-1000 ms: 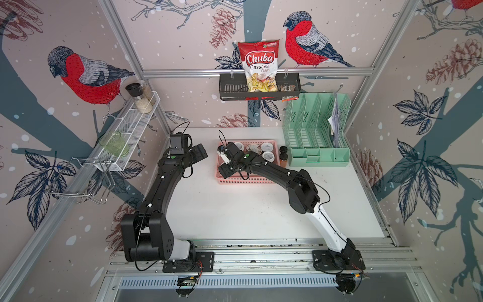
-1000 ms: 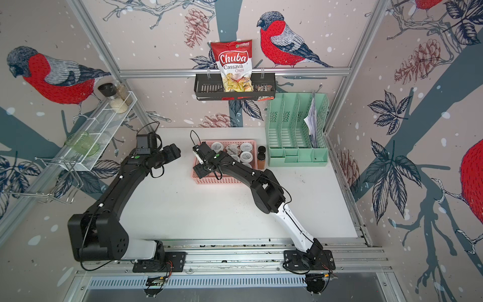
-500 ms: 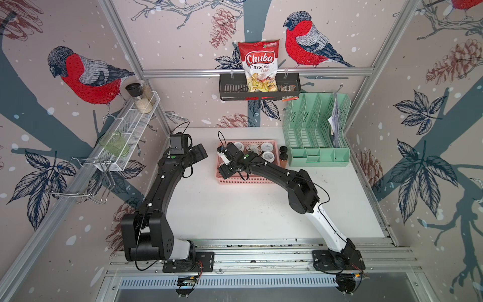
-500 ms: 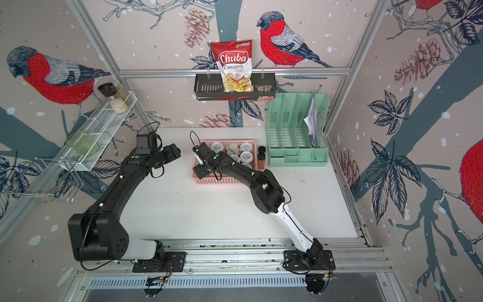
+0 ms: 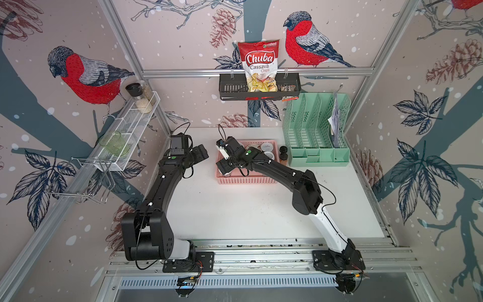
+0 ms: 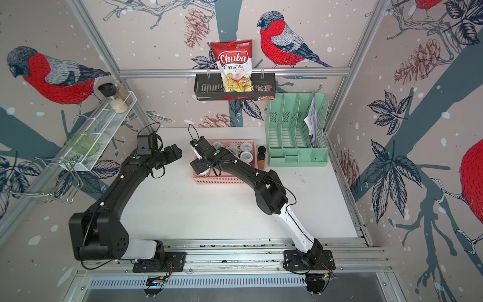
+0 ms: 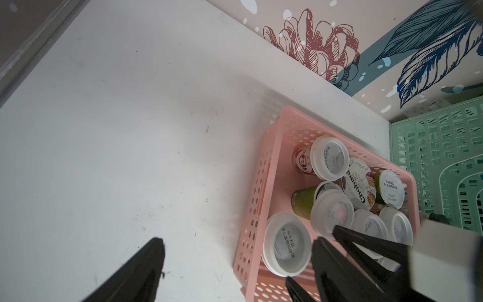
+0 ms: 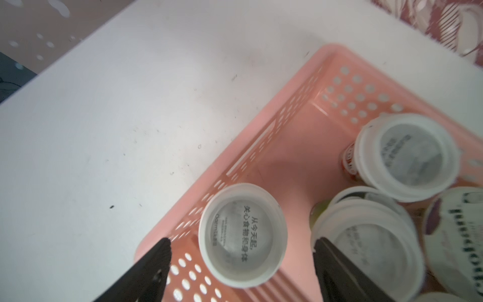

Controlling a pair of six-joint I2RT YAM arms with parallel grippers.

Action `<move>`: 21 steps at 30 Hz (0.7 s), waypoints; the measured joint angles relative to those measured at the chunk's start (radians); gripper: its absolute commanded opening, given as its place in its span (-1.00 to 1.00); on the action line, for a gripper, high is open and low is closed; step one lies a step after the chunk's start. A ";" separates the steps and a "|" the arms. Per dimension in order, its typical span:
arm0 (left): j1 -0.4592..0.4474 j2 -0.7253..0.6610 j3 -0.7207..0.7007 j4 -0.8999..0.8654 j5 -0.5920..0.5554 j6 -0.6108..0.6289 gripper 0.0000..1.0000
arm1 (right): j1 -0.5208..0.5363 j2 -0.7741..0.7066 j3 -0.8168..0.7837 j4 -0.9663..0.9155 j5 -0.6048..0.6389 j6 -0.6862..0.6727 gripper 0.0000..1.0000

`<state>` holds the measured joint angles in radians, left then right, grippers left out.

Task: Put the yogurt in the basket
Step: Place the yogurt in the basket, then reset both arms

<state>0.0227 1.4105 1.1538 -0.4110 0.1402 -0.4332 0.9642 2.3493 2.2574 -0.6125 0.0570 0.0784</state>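
In both top views the shallow pink perforated plastic basket [image 5: 247, 180] sits just above the middle of the frame on the white tabletop [image 5: 235, 209]; the small black-capped brown spice jar [image 5: 283, 157] stands just beside its right end, and the mint-green slotted file organiser [image 5: 313, 123] is further to the upper right. Every small round yogurt cup that shows lies inside the basket; none is seen on the bare table.

The right gripper [image 8: 241, 243] hangs over the basket's left end, jaws spread wide to either side of the white-foil-lidded cup with dark print [image 7: 286, 244]; that cup stands upright in the corner, and neither finger appears to touch it. The left gripper [image 7: 236, 244] hovers just left of the basket in the top views, jaws equally wide, holding nothing.

The step in hand looks like letting go and clearing out. To do it well, lift the right gripper straight up with the jaws wide, and turn aside only once the fingers are above the lids; the inner finger is close to the neighbouring white-lidded cup [image 7: 332, 211], and the wider cup with the white-and-brown "Chobani" lid [image 7: 359, 187] appears to lean on the cups around it, so a sideways sweep could topple the cluster. The outer finger hangs over the perforated wall; any drag there might shift the basket. The left arm is best kept well apart.
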 measured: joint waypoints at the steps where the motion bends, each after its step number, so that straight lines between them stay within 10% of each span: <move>1: -0.003 -0.010 -0.005 0.010 0.002 0.006 0.91 | 0.005 -0.036 -0.013 0.002 0.006 0.000 0.87; 6: -0.065 -0.188 -0.122 0.127 -0.116 0.022 0.94 | 0.018 -0.377 -0.302 0.130 0.076 0.003 1.00; 15: -0.132 -0.593 -0.806 0.748 -0.452 0.113 0.94 | -0.134 -1.213 -1.516 0.774 0.372 -0.058 1.00; 21: -0.072 -0.400 -0.983 1.035 -0.439 0.245 0.93 | -0.561 -1.434 -2.030 1.176 0.380 -0.086 1.00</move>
<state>-0.0494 1.0103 0.1707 0.6235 -0.2993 -0.1886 0.4034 0.9157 0.2272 0.5640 0.4374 -0.0078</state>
